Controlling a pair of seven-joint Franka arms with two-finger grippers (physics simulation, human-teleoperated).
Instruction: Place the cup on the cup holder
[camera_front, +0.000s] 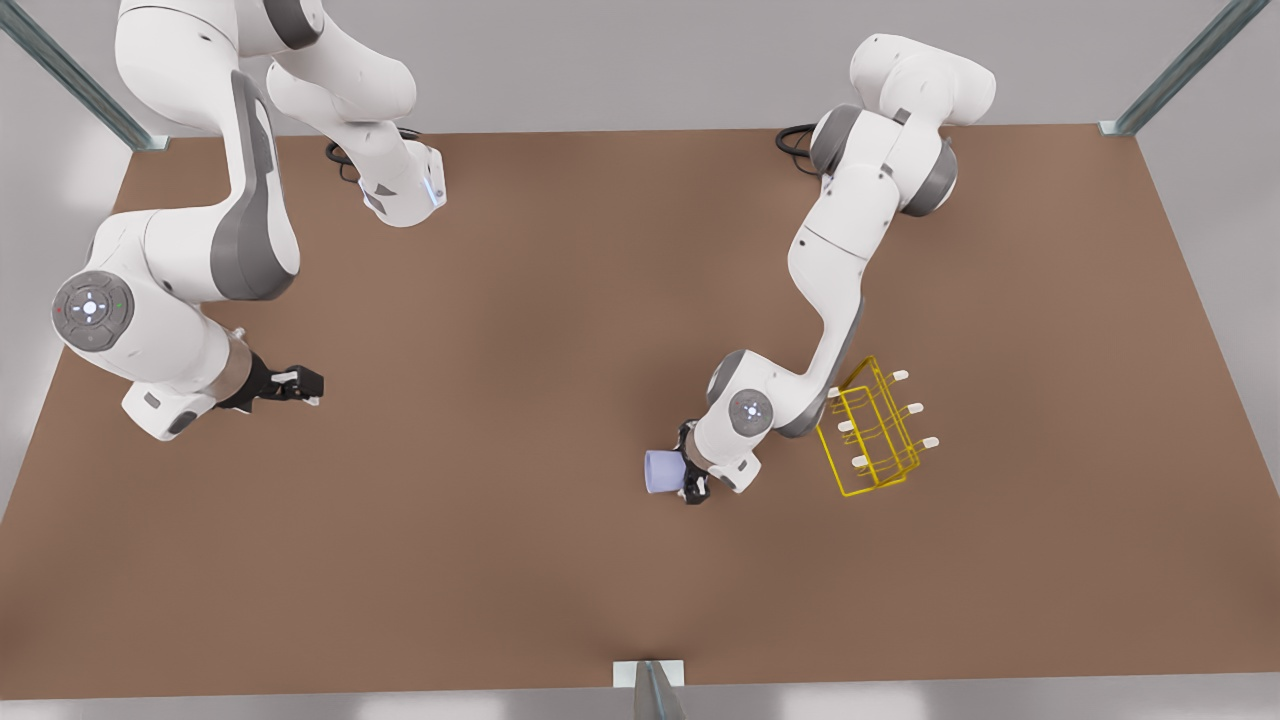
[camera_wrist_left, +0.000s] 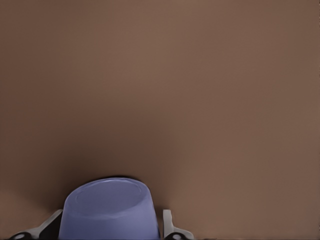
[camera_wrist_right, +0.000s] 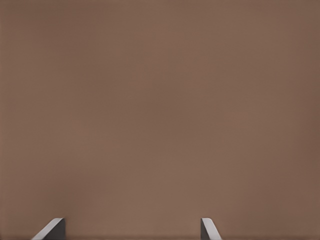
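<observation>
Cup (camera_front: 662, 470) sits clamped between the left gripper's (camera_front: 688, 472) fingers, its base pointing away from the wrist. The cup holder (camera_front: 868, 430) stands just behind that arm's wrist, toward the front view's right. The right gripper (camera_front: 303, 384) waits well apart, fingers spread.

Table (camera_front: 520, 420): matt brown, smooth, looks like fibreboard, no grain or gloss. Cup (camera_front: 662, 471): plain lavender-blue, smooth, matt to satin, looks plastic; same even finish in left wrist view (camera_wrist_left: 107, 212). Rack (camera_front: 868, 435): thin yellow wire, coated-looking, w/ white tips that look plastic. Arms (camera_front: 835, 260): glossy white shells w/ grey joint bands, hard plastic look. Corner posts (camera_front: 1185, 65): grey metal, dull sheen. Finger pads (camera_wrist_right: 52, 229): pale grey, matt, smooth.
</observation>
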